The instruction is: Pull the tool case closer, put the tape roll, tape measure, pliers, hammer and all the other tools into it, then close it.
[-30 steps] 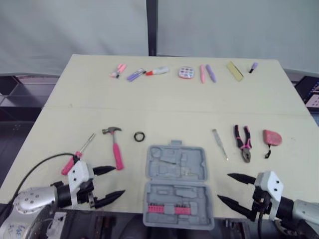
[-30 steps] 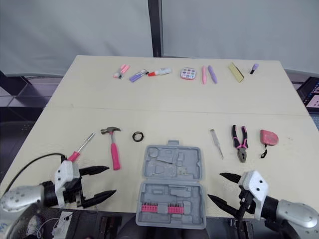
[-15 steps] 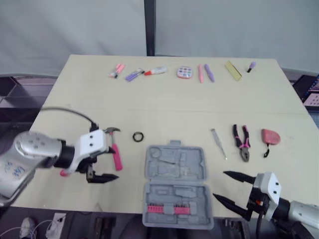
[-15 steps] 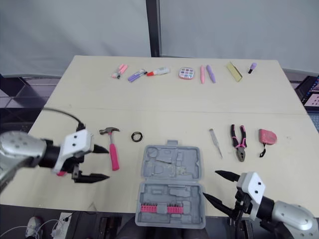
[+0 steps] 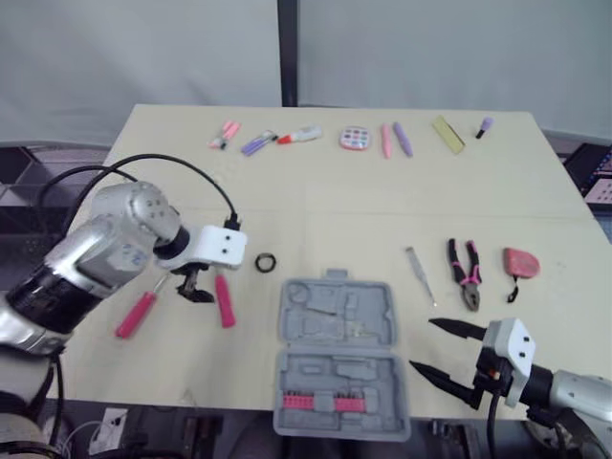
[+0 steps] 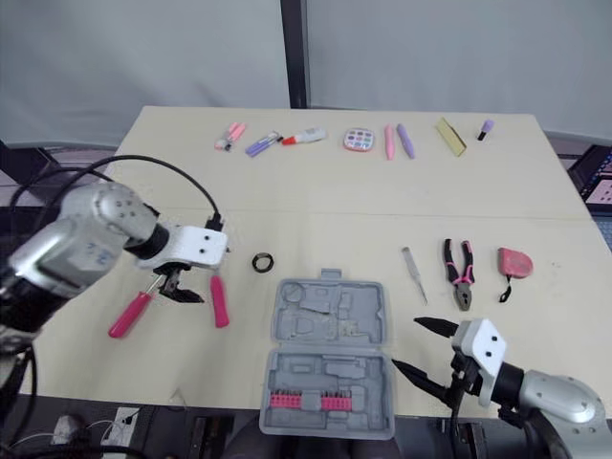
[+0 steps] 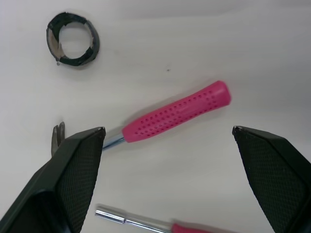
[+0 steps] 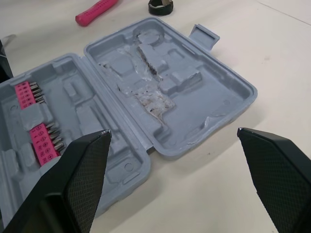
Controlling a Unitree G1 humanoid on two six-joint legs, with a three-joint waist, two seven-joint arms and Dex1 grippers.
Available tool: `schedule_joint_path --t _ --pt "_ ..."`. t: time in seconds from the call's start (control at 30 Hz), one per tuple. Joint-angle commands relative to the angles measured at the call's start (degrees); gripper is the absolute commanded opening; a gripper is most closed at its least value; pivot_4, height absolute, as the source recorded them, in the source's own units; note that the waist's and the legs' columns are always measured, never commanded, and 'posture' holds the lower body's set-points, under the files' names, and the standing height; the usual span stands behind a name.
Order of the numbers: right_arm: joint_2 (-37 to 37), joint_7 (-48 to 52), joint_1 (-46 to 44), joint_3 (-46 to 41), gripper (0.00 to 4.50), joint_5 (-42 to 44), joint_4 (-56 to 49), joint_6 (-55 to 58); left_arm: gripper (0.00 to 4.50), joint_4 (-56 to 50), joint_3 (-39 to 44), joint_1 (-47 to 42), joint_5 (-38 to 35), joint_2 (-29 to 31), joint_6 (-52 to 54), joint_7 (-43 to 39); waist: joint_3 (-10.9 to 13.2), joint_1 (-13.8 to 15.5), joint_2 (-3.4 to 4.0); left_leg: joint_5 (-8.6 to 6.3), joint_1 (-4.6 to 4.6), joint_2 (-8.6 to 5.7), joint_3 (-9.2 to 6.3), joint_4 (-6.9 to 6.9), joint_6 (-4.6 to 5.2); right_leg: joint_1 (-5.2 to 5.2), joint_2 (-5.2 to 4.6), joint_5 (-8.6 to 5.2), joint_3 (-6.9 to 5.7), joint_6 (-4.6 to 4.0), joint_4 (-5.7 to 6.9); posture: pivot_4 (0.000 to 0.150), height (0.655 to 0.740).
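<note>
Hammer [image 5: 225, 301] lies on the surface [image 5: 335, 201] just left of the tool case [image 5: 337, 316], pink handle running roughly parallel to the case's left side, grip end toward the robot, head end away from it. Left gripper [image 5: 196, 289] hangs over the hammer's neck, jaws spread wide and holding nothing. In the left wrist view the handle runs slantwise across the gap, closer to the line joining the two fingers than across it. So my guess is the wrist needs to turn before closing, or the pads will meet the handle lengthwise.

Tape roll [image 5: 267, 261] sits beyond the case's far-left corner, near the hammer head. Pink screwdriver [image 5: 139, 311] is further left of the case than the hammer.

Right gripper [image 5: 426, 345] hovers beside the case's right edge, also wide open and empty. Pliers [image 5: 466, 273], tape measure [image 5: 521, 263] and a thin metal tool [image 5: 421, 275] lie right of the case, on that arm's side.

Case is open, its lid flat on the surface, tool slots empty apart from a pink bit strip. Left arm is clearly the nearer one for the hammer.
</note>
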Motion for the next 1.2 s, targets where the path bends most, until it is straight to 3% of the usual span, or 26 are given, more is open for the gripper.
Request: schedule_joint_path --t 0.03,0.43,1.2 --pt "-1.1 1.3 0.4 -1.4 4.4 1.1 -0.9 0.2 4.5 3.5 -0.9 -2.2 4.7 -2.7 -1.3 -0.2 0.0 0.0 -0.03 0.0 -0.02 0.0 0.0 0.01 0.0 -0.01 -0.01 0.0 -0.03 0.0 0.0 0.15 0.7134" --pt "-4.4 2.8 1.1 -5.1 4.4 3.3 -1.4 2.6 4.5 10.8 -0.2 -4.0 9.4 -13.1 -2.8 1.0 0.0 0.3 -0.08 0.0 -0.05 0.03 0.0 0.1 0.0 -0.02 -0.06 0.0 -0.04 0.0 0.04 0.15 0.7134" --pt "-3.7 3.9 6.7 -12.5 4.4 3.0 -1.3 2.2 4.5 28.2 0.1 -7.2 13.1 -23.3 -12.4 4.8 0.1 0.3 -0.12 0.0 -0.05 -0.01 0.01 0.11 0.01 -0.03 -0.05 0.0 -0.13 0.01 0.1 0.15 0.7134"
